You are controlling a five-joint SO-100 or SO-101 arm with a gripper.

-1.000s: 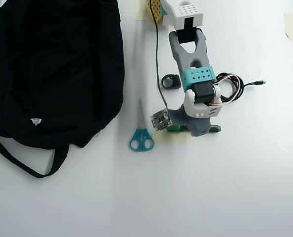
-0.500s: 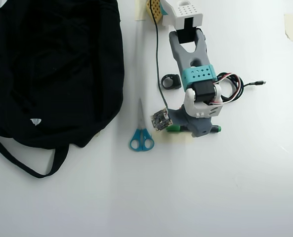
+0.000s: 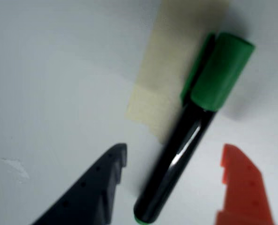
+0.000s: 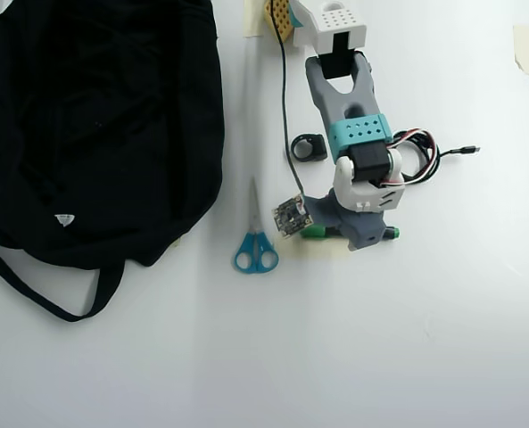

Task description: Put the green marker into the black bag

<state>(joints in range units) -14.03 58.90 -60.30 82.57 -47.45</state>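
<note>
Spread apart, the gripper (image 3: 174, 159) with dark and orange fingers straddles the slim dark-barrelled, green-capped marker (image 3: 195, 126) mid-table: grasp pending. Next: close, lift, carry toward the soft black cloth bag (image 4: 103, 125) at the overhead view's top-left corner.

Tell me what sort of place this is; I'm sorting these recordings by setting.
Probably a hobby or home-lab tabletop, not a factory: a plain white table carrying a small 3D-printed-looking arm with exposed wires, plus everyday items, namely blue-handled scissors, a black bag and a green marker.
</note>
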